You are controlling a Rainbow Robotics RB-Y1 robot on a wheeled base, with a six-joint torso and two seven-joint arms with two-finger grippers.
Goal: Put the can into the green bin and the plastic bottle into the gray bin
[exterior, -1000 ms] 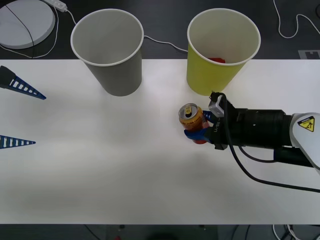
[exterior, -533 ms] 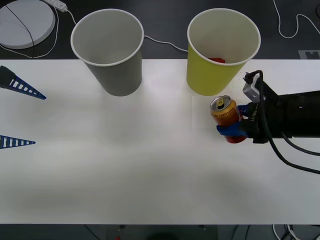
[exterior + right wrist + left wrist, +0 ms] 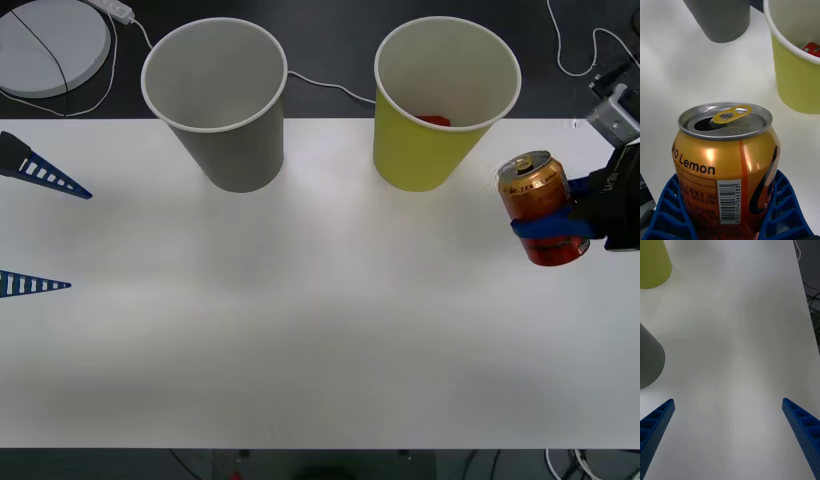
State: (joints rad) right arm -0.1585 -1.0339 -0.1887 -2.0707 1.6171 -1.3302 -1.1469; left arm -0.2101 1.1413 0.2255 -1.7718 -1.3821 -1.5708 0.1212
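Front view has the right pincer [image 3: 560, 228] clamped on the can [image 3: 541, 207], held upright above the desk [image 3: 300, 330] just right of the green bin [image 3: 445, 105]. Next, I judge, it must rise over that rim and release. Left pincer [image 3: 35, 228] waits wide.

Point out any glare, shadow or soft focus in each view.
Front view: soft shadows beside the gray bin and green bin. Right wrist view: bright highlights on the can, bins behind slightly soft. Left wrist view: even light on the table, blue fingers blurred.
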